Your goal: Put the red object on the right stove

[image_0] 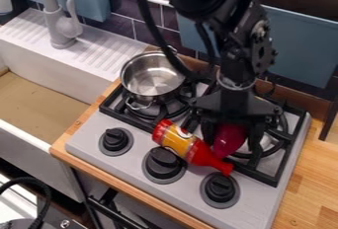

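Camera view: your claw is over the right burner, open around the red object.
Pot: on your left burner, bare metal inside.
Bottle: lying beside the red object; you can't tell its contents.

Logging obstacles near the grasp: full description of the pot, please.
Pot: shiny silver, looks like metal, round and open, no lid. Bare metal shows inside. Two small loop handles on opposite sides, one towards the knobs, one towards the wall. Stands upright on the black grate at the stove's left burner, beside the sink. A black cable crosses in front of its right side in the picture; can't tell if they touch.
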